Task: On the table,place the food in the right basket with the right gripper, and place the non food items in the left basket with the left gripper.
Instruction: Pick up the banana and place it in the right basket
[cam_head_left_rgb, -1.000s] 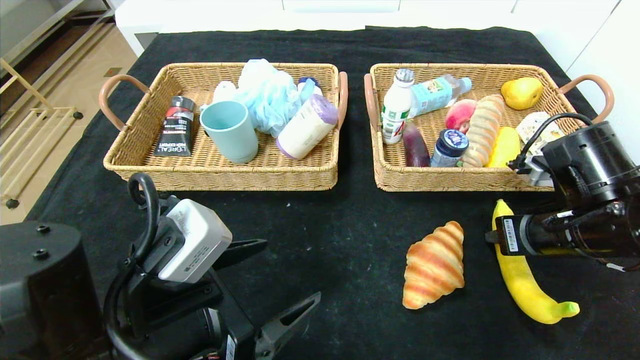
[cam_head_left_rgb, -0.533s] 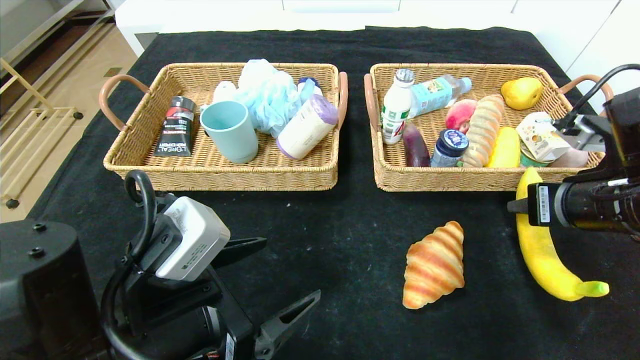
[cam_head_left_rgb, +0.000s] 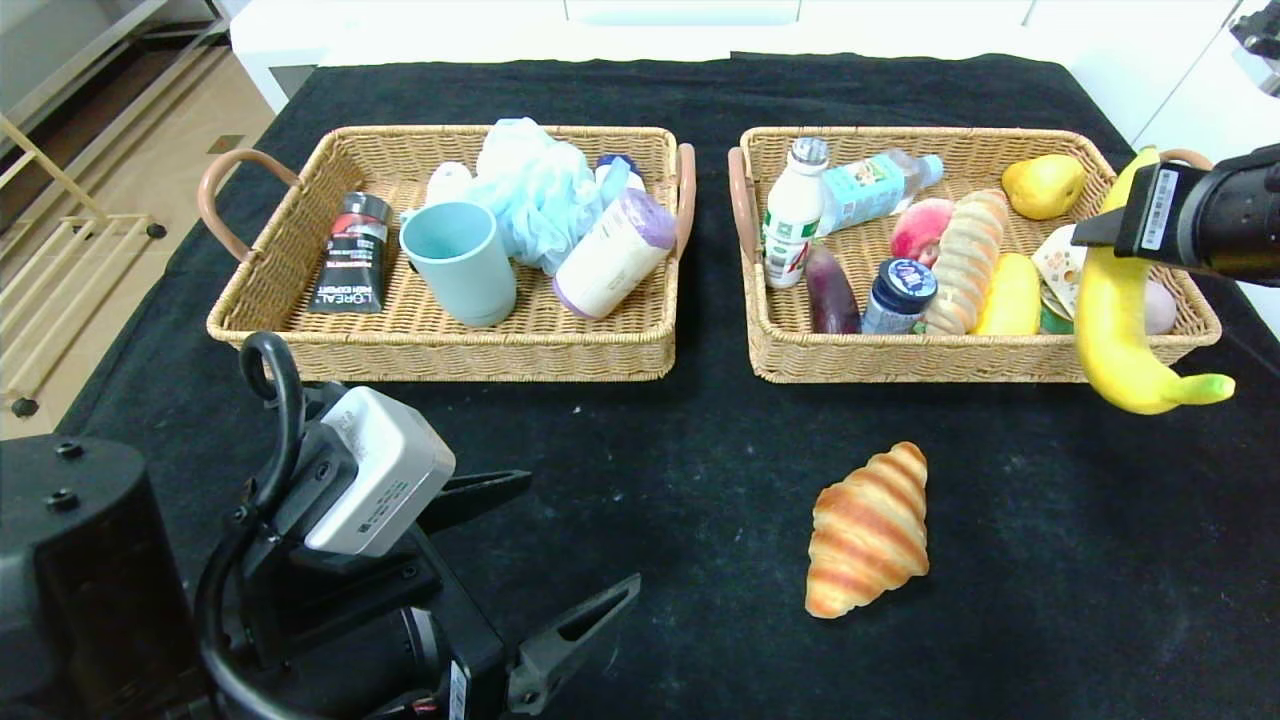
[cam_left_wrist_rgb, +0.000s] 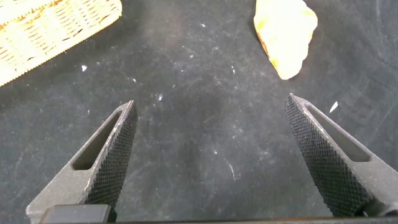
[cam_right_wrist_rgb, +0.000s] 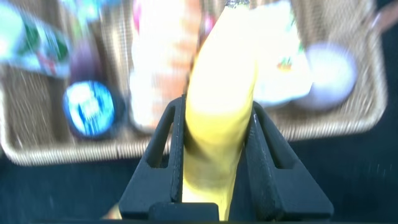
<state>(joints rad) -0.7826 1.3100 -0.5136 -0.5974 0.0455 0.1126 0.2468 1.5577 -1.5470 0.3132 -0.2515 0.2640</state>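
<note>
My right gripper (cam_head_left_rgb: 1105, 225) is shut on a yellow banana (cam_head_left_rgb: 1118, 330) and holds it in the air over the right end of the right basket (cam_head_left_rgb: 900, 358). In the right wrist view the banana (cam_right_wrist_rgb: 221, 99) sits between the fingers, above the basket's food. A striped croissant (cam_head_left_rgb: 868, 528) lies on the black cloth in front of that basket; it also shows in the left wrist view (cam_left_wrist_rgb: 285, 28). My left gripper (cam_head_left_rgb: 575, 555) is open and empty, low at the front left. The left basket (cam_head_left_rgb: 440, 345) holds non-food items.
The right basket holds bottles, a peach, a pear, bread and an eggplant (cam_head_left_rgb: 831, 290). The left basket holds a teal cup (cam_head_left_rgb: 460, 262), a black tube, a blue sponge and a purple-capped bottle. White counters lie behind the table's far edge.
My right gripper has lifted the banana off the cloth and carried it up and back, to over the right basket's right end. The left gripper has barely moved.
</note>
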